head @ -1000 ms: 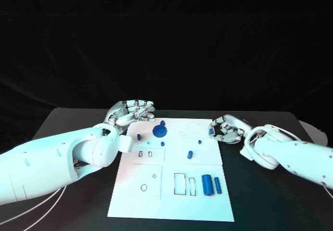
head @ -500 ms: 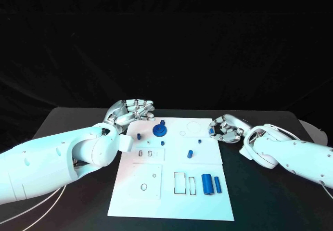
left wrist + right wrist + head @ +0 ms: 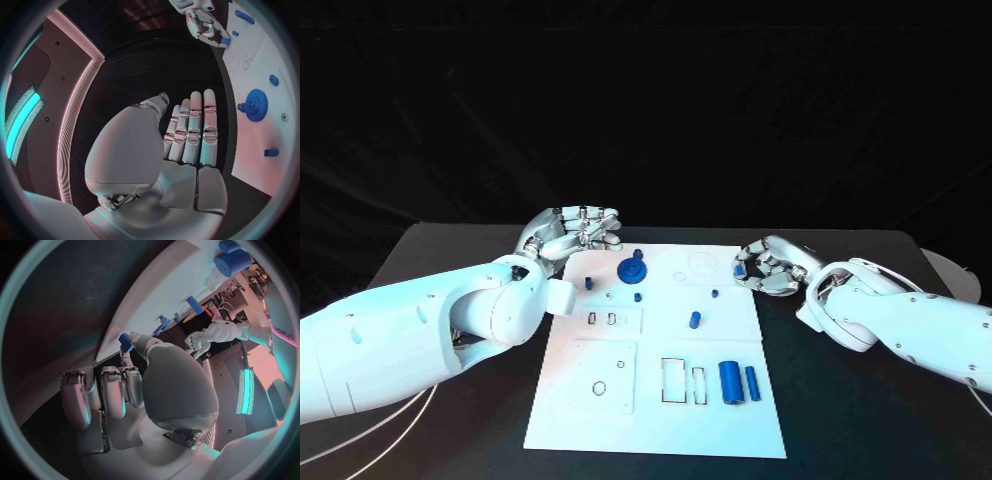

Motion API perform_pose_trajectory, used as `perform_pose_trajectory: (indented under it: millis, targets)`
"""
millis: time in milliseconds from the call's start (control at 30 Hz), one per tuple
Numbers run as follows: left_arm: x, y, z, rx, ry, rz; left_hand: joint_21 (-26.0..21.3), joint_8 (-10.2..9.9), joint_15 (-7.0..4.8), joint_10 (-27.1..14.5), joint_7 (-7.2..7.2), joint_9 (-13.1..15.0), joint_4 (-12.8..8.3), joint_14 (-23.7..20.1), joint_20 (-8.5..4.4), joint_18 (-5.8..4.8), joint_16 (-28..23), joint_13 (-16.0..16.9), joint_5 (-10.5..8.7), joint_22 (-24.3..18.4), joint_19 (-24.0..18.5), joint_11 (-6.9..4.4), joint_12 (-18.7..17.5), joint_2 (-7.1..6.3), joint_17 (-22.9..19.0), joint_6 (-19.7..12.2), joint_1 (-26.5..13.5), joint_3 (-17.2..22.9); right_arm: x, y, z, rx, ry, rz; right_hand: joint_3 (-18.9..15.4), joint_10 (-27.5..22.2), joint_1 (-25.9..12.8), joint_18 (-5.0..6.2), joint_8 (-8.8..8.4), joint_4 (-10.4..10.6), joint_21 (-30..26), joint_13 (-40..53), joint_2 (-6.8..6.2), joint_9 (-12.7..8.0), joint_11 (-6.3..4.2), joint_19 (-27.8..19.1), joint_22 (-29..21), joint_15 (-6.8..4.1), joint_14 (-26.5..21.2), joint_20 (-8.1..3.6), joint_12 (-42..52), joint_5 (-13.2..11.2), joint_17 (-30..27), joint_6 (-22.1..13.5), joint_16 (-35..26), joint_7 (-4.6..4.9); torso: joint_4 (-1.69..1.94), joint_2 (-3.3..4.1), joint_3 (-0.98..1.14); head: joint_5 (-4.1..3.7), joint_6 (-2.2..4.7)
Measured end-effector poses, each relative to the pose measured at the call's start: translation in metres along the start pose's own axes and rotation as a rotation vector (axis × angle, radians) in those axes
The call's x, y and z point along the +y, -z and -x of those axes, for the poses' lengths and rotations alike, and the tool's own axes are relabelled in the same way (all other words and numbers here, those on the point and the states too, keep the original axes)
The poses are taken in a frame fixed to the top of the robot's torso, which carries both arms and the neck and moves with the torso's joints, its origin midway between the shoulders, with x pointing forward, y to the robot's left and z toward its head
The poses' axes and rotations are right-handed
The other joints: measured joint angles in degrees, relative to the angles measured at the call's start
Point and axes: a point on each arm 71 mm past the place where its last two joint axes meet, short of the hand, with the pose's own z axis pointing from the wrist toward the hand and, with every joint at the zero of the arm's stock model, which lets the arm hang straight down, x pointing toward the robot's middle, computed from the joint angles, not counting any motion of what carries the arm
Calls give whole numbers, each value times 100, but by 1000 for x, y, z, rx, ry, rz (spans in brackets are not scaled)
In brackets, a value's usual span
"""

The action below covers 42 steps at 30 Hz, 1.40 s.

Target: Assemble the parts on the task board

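The white task board [image 3: 661, 420] lies in the middle of the black table. My right hand [image 3: 769, 266] hovers at the board's right edge and pinches a small blue piece [image 3: 127, 342] between thumb and a finger. My left hand [image 3: 574, 233] hangs by the board's far left corner, its fingers [image 3: 190, 130] straight and side by side, holding nothing. A blue gear [image 3: 633, 270] stands on the board just right of the left hand. Small blue pegs [image 3: 694, 320] stand around the board's middle. Two blue cylinders [image 3: 738, 382] lie side by side near the board's right edge.
Black table surface runs round the board on all sides, with a strip at the left [image 3: 430, 250] and at the right [image 3: 877, 400]. Outlined slots [image 3: 681, 383] and round holes [image 3: 600, 389] mark the board's near half.
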Motion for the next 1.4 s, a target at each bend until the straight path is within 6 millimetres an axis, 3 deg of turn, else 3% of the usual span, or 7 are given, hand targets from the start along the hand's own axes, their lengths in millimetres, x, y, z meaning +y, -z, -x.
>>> perform_pose_trajectory:
  millis: [167, 400, 700, 800, 1133, 1400]
  targets:
    - [0, -1, 0, -1, 0, 0, 0, 0, 0, 0, 0, 0, 0, 0, 0, 0, 0, 0, 0, 0, 0, 0, 0, 0, 0, 0, 0, 0, 17, 1, 3, -19, -12, 36, 52, 21, 0, 0, 0, -13, 0, 0, 45, -3, -21, 0, 0, -18, 18, 0, 0, -17, 0, -9, 0, -10, -4, -12, -2, 11, 6]
    - [2, -3, 0, -5, -1, 1, 0, 0, 0, 0, 0, 0, 0, 0, 0, 0, 0, 0, 0, 0, 0, 0, 0, 0, 0, 0, 0, 0, 64, -1, 6, -30, -28, 124, 61, 21, -8, 0, 0, -5, 0, -1, 97, -11, -20, 0, -1, -18, 18, 0, -38, -39, -1, -20, 0, -20, -9, -51, -15, 37, 9]
    - [6, -10, 3, -19, -3, 4, 0, -27, 0, 0, 0, 0, 16, 0, 0, 0, 0, 0, 0, 1, 0, 0, -23, 0, 6, 0, 0, 16, 142, -17, -35, 42, -36, 229, 60, 20, -24, 0, 0, -5, 0, -1, 113, -11, -20, 0, -1, -18, 18, 0, -38, -61, -1, -31, 0, -31, -12, -135, -47, 188, -91]
    - [7, -12, 3, -23, -4, 5, 0, -27, 0, 0, 0, 0, 16, 0, 0, 0, 0, 0, 0, 1, 0, 0, -23, 0, 6, 0, 0, 16, 157, -20, -52, 69, -22, 240, 60, 20, -33, 0, 0, -4, 0, -1, 121, -11, -20, 0, -2, -18, 18, 0, -39, -62, -1, -33, 0, -33, -1, -159, -64, 213, -127]
    - [8, -14, 6, -31, -4, 8, 0, -27, 0, 0, 0, 0, 16, 0, 0, 0, 0, 0, 0, 1, 0, 0, -23, 0, 11, 0, 0, 16, 178, -26, -91, 118, 38, 243, 58, 20, -63, 0, 0, -4, 0, -2, 99, -12, -20, 0, -3, -38, -2, 1, -38, 34, -2, -43, 0, -43, 15, -200, -117, 286, -198]
    - [9, -15, 7, -35, -4, 8, 0, -27, 0, 0, 0, 1, 16, 0, 0, 0, 0, 0, 0, 1, 0, 0, -23, 0, 11, 0, 0, 16, 185, -28, -110, 144, 78, 237, 58, 20, -85, 0, 1, -4, 0, -2, 77, -11, -20, 0, -3, -38, -2, 1, -39, 34, -3, -52, 0, -52, 21, -202, -123, 314, -237]
